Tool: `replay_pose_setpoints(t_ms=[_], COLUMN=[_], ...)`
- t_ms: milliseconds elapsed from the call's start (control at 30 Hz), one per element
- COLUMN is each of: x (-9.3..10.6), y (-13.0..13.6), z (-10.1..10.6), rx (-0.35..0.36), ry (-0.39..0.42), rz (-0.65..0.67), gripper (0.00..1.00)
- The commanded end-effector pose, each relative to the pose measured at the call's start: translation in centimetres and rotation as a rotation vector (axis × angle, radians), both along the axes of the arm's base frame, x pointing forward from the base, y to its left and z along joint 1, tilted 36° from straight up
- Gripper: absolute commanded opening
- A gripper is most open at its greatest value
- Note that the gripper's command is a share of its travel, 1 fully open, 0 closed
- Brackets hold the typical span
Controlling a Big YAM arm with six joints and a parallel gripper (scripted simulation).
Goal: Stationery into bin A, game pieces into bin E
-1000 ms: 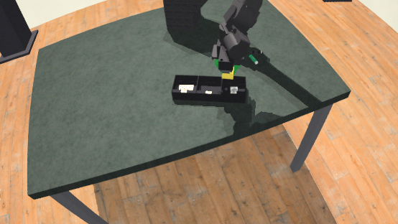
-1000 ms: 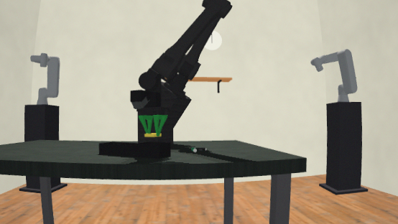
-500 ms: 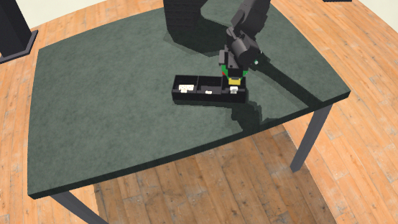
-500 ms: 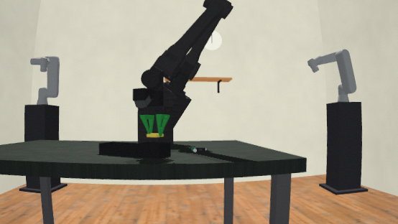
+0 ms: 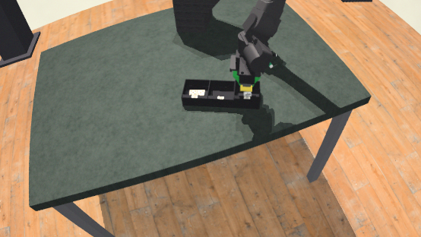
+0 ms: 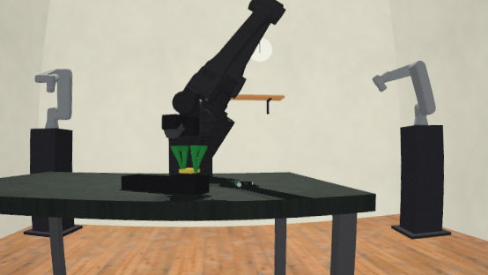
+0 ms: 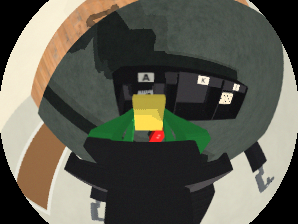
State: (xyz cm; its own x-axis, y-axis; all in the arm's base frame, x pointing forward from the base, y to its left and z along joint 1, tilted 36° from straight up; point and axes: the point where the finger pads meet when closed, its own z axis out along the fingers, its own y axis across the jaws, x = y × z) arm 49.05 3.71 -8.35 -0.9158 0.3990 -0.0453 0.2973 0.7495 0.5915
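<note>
My gripper (image 5: 246, 86) (image 6: 189, 169) (image 7: 148, 112) is shut on a yellow block (image 5: 246, 89) (image 6: 189, 171) (image 7: 149, 105), which it holds just above bin A (image 5: 253, 103) (image 7: 120, 75). A pale, greyish thing (image 7: 145, 92) shows in bin A, mostly hidden by the block. Bin E (image 5: 193, 103) (image 7: 242, 104), at the other end of the row, holds a white piece with dark dots (image 5: 197, 92) (image 7: 226, 98). A red thing (image 7: 157, 136) shows between the fingers, beyond them in the wrist view; the arm hides it in the top view.
Bin K (image 5: 222, 104) (image 7: 191, 74) lies between bins A and E, joined in one row. A small green and white thing (image 5: 270, 65) (image 6: 238, 183) lies on the table beside the arm, with a dark thing (image 6: 249, 182) near it. The arm's base stands behind the bins.
</note>
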Motion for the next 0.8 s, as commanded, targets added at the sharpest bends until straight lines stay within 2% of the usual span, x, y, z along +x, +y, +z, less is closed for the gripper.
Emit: replay_pose_setpoints(t_ms=[0,200,233,300,467,500,567,767], x=[1.6,1.8,2.7,1.9,2.1,2.1,3.0,2.6], y=[0.5,1.0,0.0,1.3,1.8,1.8,0.7,0.7], z=[0.0,-0.7,0.9,-1.2,-1.9,-1.9,-0.1,-0.6], rx=[-0.005,-0.004,-0.008,-0.005,-0.004,-0.003,-0.006,-0.004], ry=[-0.028,-0.027,-0.064,-0.027,-0.026,-0.026,-0.053,-0.031], rz=[-0.002,-0.002,-0.021,-0.002,-0.002,-0.002,-0.023,-0.019], gripper=[0.33,0.33,0.33,0.33,0.33,0.33,0.33,0.33])
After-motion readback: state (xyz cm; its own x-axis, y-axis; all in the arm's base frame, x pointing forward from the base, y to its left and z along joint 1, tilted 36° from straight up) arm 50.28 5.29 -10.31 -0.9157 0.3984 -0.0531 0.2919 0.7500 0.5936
